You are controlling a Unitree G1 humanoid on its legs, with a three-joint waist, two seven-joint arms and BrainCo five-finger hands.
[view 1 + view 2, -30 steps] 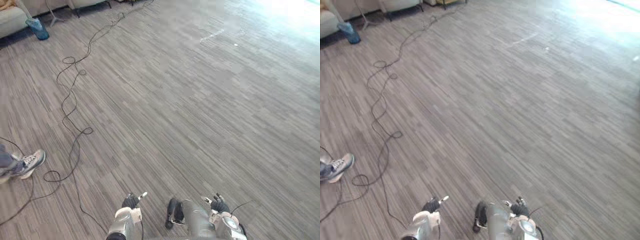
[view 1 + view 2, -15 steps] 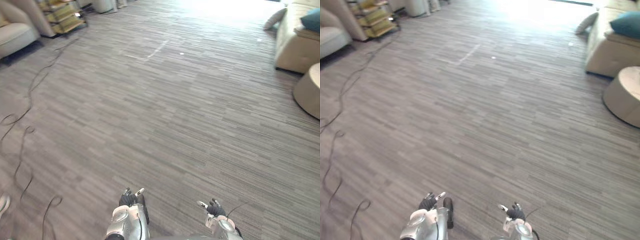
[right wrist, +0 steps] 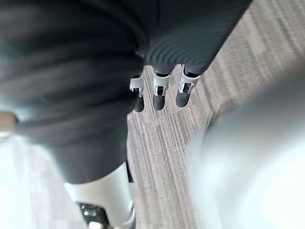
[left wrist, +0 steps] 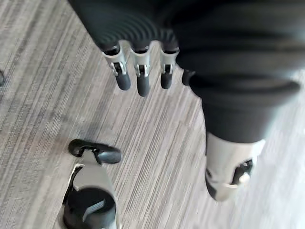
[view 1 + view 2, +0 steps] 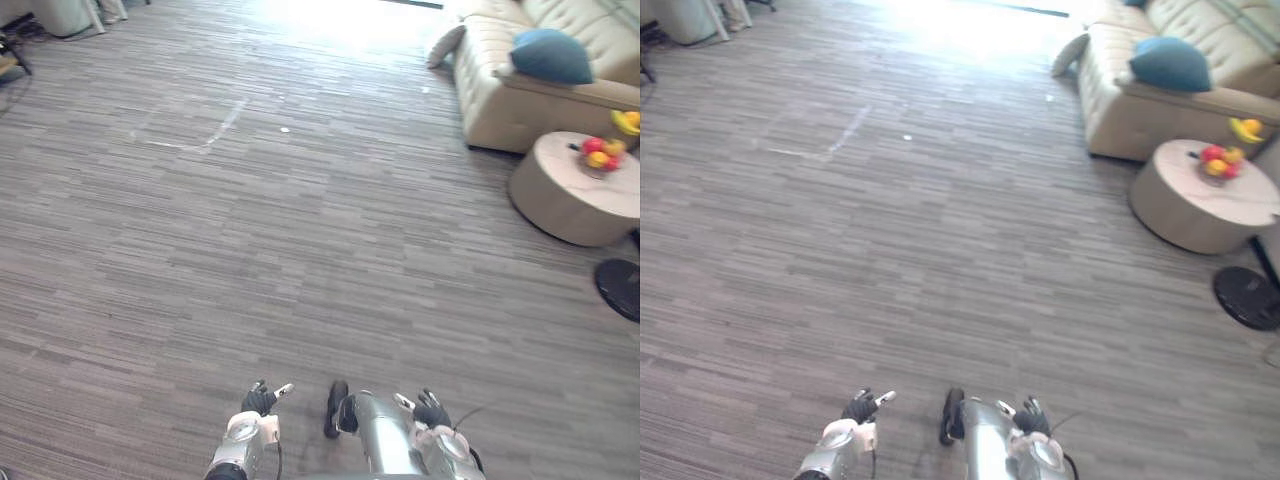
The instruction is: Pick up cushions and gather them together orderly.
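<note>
A blue cushion (image 5: 552, 55) lies on the seat of a cream sofa (image 5: 498, 100) at the far right. A pale beige cushion (image 5: 445, 47) leans on the floor against the sofa's left side. My left hand (image 5: 258, 400) and right hand (image 5: 432, 410) hang low at the bottom edge, far from both cushions. In the left wrist view the fingers (image 4: 139, 78) point straight down over the floor with nothing in them. The right wrist view shows relaxed fingers (image 3: 159, 93), also holding nothing.
A round beige coffee table (image 5: 560, 205) stands in front of the sofa, with a bowl of fruit (image 5: 600, 155) and a banana (image 5: 628, 120) on it. A black round stand base (image 5: 620, 288) sits at the right edge. Striped grey carpet stretches between me and the sofa.
The camera has swung to the right: the sofa, cushions and round table have come further into the picture, and the shelf and floor cables have left at the left. Both hands stay low.
</note>
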